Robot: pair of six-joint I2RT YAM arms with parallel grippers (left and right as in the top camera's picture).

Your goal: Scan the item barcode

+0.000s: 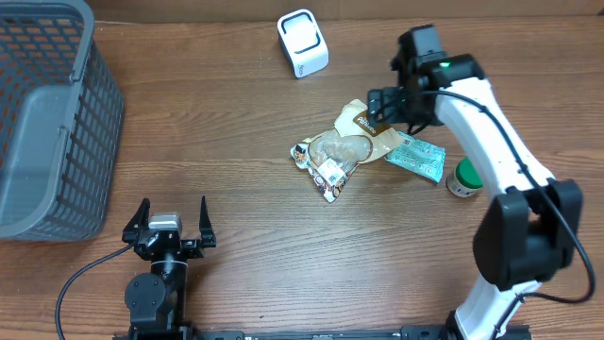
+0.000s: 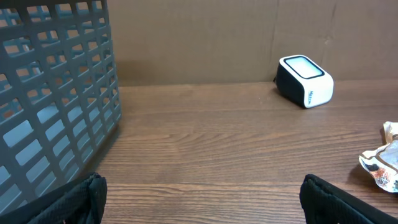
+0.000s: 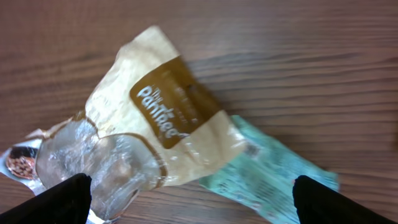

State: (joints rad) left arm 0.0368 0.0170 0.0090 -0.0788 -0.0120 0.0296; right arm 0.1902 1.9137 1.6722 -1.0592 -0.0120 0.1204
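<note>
The right pincer hangs over the heap of goods in the middle of the bench, its jaws wide apart and holding nothing. It sits right above the beige bread packet, which looks like the item meant for scanning. That packet lies flat with its brown label up, overlapping a teal packet on one side. The white scanner stands well apart near the far edge, so the packet would have to be carried there.

The left pincer rests near the front edge, jaws also apart and empty, probably parked out of the way beside the grey basket.

What looks like a barcode label shows on the bread packet's printed end. A green-lidded jar is partly hidden by the right arm.
</note>
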